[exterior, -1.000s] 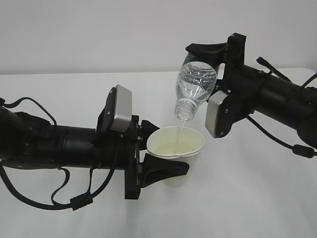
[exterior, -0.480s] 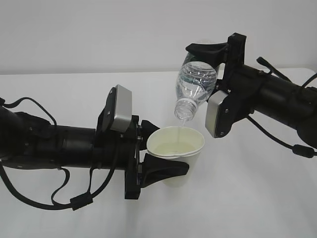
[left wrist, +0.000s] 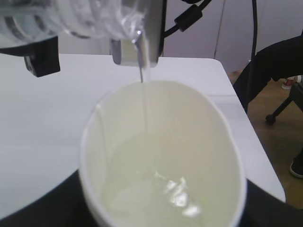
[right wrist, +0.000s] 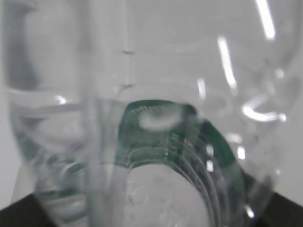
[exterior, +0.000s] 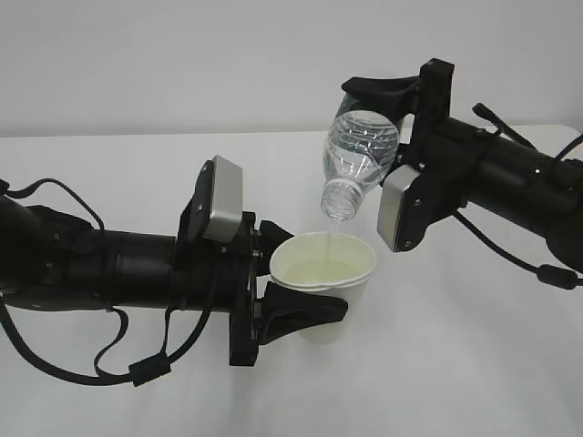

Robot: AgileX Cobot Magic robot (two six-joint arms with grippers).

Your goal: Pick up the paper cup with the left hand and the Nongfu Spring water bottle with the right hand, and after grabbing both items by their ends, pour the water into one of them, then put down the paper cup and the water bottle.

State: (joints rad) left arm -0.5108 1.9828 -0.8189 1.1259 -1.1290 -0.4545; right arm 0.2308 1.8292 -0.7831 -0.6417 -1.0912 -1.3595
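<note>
Holding the paper cup mid-scene above the surface, your left hand fingers pinch its thin, crushable wall, now heavier with water. The right hand fingers clamp the slick, light Nongfu Spring water bottle tilted over it; its base is hidden.
</note>
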